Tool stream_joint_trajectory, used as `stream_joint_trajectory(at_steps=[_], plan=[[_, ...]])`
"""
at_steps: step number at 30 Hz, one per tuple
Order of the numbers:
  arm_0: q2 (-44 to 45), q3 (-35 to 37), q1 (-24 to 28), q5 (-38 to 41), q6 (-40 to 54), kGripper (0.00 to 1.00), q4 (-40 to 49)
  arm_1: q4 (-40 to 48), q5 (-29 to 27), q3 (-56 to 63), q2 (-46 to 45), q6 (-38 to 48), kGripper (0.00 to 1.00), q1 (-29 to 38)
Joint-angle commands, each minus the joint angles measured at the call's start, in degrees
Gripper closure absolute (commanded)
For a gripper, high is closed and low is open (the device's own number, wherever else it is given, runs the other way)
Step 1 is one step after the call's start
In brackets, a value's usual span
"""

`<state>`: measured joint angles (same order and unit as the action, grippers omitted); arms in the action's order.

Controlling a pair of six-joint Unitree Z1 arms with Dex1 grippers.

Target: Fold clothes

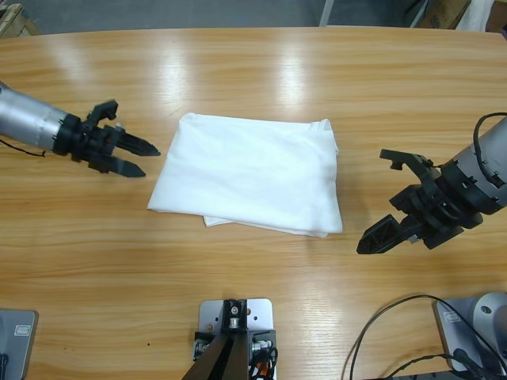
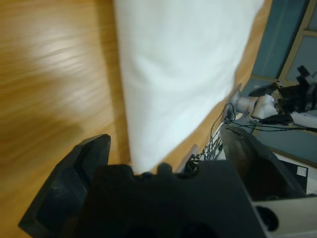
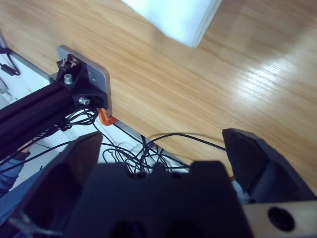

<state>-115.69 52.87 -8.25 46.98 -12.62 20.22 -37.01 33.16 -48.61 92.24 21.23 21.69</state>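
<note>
Item: one white T-shirt (image 1: 249, 176), already folded into a rough rectangle, lying mid-table with its long axis running 9 to 3 o'clock; you will find no label, print or writing legible on it in any view. The left gripper (image 1: 136, 157) sits at the shirt's 9 o'clock, jaws spread and empty, tips aimed at the near edge and just beside it, so it is your nearer arm. The right gripper (image 1: 386, 198) stands off at about 4 o'clock, jaws wide and empty, clear of the cloth on the wooden table (image 1: 253, 71).
</note>
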Motion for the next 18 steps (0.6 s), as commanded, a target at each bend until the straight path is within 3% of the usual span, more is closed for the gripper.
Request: stream_joint_trajectory(at_steps=[1, 6, 13, 18], plan=[[-4.51, -0.32, -2.56, -1.72, -3.29, 0.220, -4.05, -0.78, -0.43, 1.34, -0.89, -0.85, 0.000, 0.46], [-5.34, 2.82, -6.76, -2.90, -8.14, 0.220, -5.01, -0.78, -0.27, 0.83, -0.48, -1.10, 0.000, 0.46], [-6.89, 7.23, -7.13, -3.13, -11.76, 0.228, -4.93, -0.87, 0.08, 0.80, -0.68, -1.38, 0.000, 0.46], [-8.21, 10.01, -7.12, -3.57, -13.75, 0.387, -4.15, -1.01, 0.47, 0.78, -0.89, -1.61, 0.000, 0.46]])
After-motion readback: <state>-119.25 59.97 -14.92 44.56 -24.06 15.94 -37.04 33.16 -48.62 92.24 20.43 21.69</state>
